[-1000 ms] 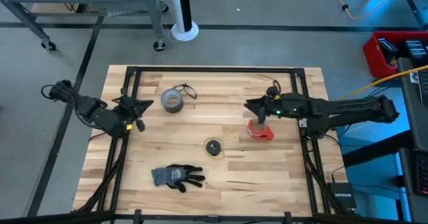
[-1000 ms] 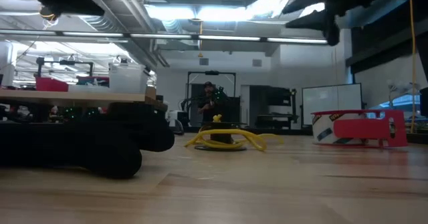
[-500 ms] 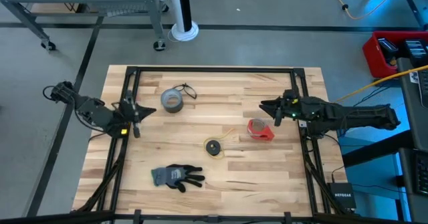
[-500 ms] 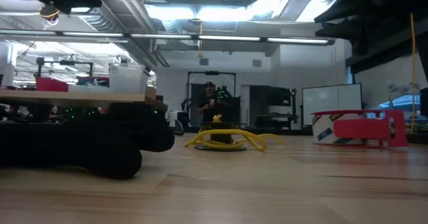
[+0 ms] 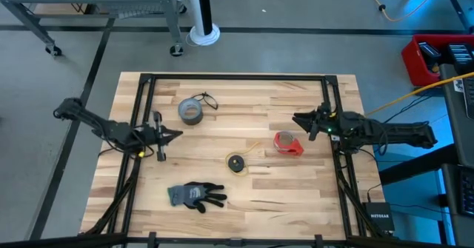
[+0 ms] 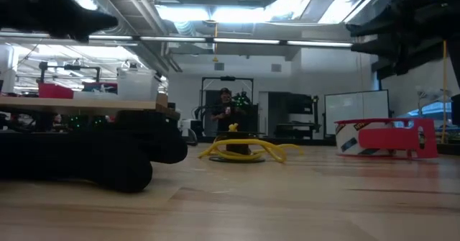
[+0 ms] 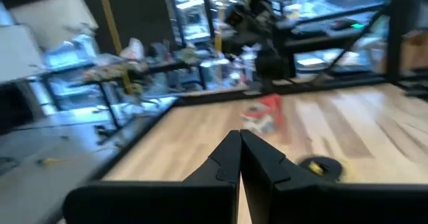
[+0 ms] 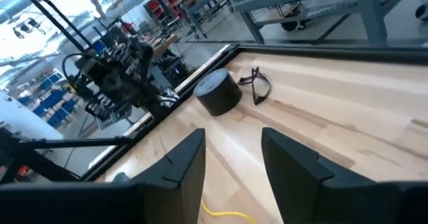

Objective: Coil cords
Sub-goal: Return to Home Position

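The yellow cord with black parts [image 5: 237, 163] lies coiled on the table's middle; it also shows in the low view [image 6: 241, 149] and the left wrist view [image 7: 324, 166]. The black-framed glasses lie beside the grey tape roll [image 5: 191, 112], as the right wrist view [image 8: 259, 85] also shows. My left gripper [image 5: 176, 135] is shut and empty above the table's left side, pointing right [image 7: 239, 142]. My right gripper [image 5: 296, 118] is open and empty above the right side, pointing left [image 8: 231, 138].
A red tape roll [image 5: 289, 143] lies right of the yellow coil, below my right gripper in the high view. A black and grey glove [image 5: 196, 195] lies near the front edge. A black frame [image 5: 237, 76] runs along the table's far, left and right sides.
My right gripper has drawn back toward the table's right edge, away from above the red tape roll. My left gripper has gone toward the near edge and a little to the right, the arm swinging round. The cord, glasses and tape rolls have stayed where they were.
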Action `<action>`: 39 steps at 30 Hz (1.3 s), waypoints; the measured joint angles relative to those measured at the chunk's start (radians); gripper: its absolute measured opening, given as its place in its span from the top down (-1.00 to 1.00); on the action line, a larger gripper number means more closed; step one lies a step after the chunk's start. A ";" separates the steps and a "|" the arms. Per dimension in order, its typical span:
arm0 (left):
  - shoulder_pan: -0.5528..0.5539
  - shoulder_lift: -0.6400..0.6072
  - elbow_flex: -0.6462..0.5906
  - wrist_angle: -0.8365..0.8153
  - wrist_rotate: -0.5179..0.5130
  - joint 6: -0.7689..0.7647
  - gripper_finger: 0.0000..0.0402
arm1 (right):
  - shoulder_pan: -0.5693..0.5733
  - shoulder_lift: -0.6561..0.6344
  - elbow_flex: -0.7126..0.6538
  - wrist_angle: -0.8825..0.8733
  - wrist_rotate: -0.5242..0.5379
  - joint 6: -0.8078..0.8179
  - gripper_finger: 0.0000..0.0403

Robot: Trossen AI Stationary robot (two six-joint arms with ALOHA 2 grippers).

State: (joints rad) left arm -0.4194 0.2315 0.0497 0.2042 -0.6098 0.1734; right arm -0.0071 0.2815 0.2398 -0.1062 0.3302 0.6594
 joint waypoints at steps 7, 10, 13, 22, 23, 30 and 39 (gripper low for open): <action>0.056 -0.002 -0.040 0.009 0.058 -0.003 0.99 | 0.000 -0.007 -0.081 0.002 0.000 0.104 0.25; 0.083 -0.002 -0.040 0.025 0.080 0.024 0.99 | 0.000 -0.007 -0.115 0.021 0.000 0.154 0.25; 0.124 -0.002 -0.040 0.032 0.124 0.020 0.99 | 0.000 -0.007 -0.155 0.106 -0.017 0.156 0.25; 0.311 -0.002 -0.040 0.131 0.240 0.064 0.99 | 0.000 -0.007 -0.228 0.254 -0.052 0.118 0.25; 0.333 -0.002 -0.040 0.124 0.242 0.055 0.99 | 0.000 -0.007 -0.228 0.248 -0.052 0.118 0.25; 0.464 -0.002 -0.040 0.012 0.287 -0.009 0.99 | 0.000 -0.006 -0.229 0.178 -0.017 0.119 0.25; 0.542 -0.002 -0.040 -0.104 0.322 -0.082 0.99 | 0.000 -0.006 -0.230 0.179 0.061 0.120 0.25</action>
State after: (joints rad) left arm 0.1230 0.2295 0.0101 0.0999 -0.2874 0.0914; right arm -0.0071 0.2752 0.0101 0.0723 0.3908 0.7792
